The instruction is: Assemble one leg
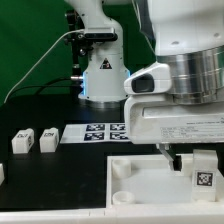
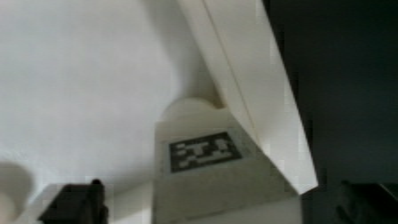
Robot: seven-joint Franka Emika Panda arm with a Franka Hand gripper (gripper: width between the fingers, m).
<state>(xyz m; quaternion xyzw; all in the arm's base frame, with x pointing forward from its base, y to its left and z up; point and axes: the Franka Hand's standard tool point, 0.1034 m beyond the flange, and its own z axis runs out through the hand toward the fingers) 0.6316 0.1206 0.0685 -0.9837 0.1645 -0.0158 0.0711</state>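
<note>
A leg (image 1: pixel 203 178), a small white post with a black-and-white marker on its face, stands upright on the white tray (image 1: pixel 135 180) near the tray's edge on the exterior view's right. My gripper (image 1: pixel 190 165) is low over the tray at this leg. In the wrist view the leg (image 2: pixel 201 150) lies between my two dark fingers (image 2: pixel 75 203), with a gap showing on each side, so my gripper (image 2: pixel 219 205) is open around it. Two more legs (image 1: pixel 22 142) (image 1: pixel 48 139) lie on the black table at the exterior view's left.
The marker board (image 1: pixel 100 132) lies flat behind the tray. Another white piece (image 1: pixel 2 172) shows at the far left edge. The robot's base (image 1: pixel 100 75) with cables stands at the back. The tray's raised rim (image 2: pixel 249 90) runs beside the leg.
</note>
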